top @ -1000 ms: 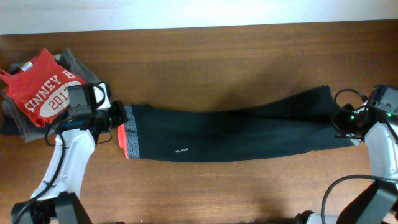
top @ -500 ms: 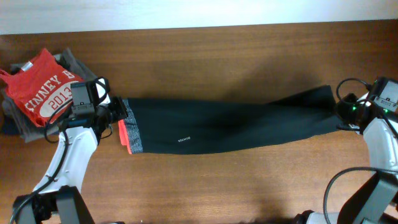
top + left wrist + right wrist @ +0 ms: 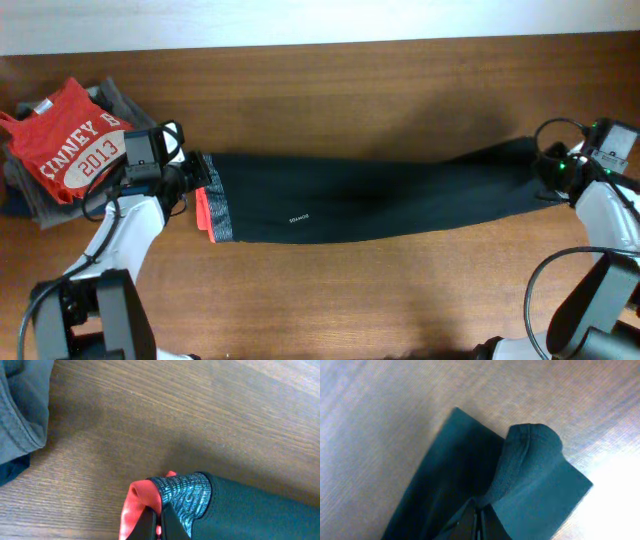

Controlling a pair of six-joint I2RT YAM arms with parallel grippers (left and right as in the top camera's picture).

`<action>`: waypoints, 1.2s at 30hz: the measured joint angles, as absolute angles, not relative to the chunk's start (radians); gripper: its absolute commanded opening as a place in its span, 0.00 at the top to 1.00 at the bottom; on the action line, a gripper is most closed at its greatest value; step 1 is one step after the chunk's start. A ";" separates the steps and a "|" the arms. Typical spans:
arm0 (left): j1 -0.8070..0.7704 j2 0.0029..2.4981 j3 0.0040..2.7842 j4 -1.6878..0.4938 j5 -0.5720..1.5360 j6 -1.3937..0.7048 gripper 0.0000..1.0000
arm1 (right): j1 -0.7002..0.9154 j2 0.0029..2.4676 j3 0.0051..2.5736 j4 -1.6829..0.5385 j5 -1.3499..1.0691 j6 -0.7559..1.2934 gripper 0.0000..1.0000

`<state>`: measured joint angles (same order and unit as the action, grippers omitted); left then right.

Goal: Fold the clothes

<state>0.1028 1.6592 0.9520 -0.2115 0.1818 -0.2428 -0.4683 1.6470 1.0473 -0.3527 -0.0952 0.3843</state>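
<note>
Your trousers [image 3: 370,205] stretch left-to-right across mid-frame — left gripper [image 3: 192,183] clamped on the waistband [image 3: 216,207], right gripper [image 3: 547,174] clamped on the cuffs [image 3: 518,160]. Long axis runs gripper to gripper; each arm owns its end.

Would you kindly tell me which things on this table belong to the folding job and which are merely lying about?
Part of the job:
- long black soft-fabric trousers, grey waistband edged red-orange
- left gripper, shut on the waistband
- right gripper, shut on the leg end

Just lying about:
- red T-shirt printed "2013"
- grey folded garment beneath it
</note>
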 measured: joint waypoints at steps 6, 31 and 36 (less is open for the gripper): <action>0.103 1.678 0.952 -0.189 0.175 -0.243 0.92 | -0.418 1.698 1.049 -0.253 -0.088 0.376 0.53; 0.103 1.678 0.956 -0.486 0.181 -0.202 0.01 | -0.620 1.739 1.052 -0.455 -0.156 0.167 0.22; 0.103 1.678 0.956 -0.510 0.183 -0.202 0.01 | -0.620 1.755 1.052 -0.465 -0.160 0.125 0.22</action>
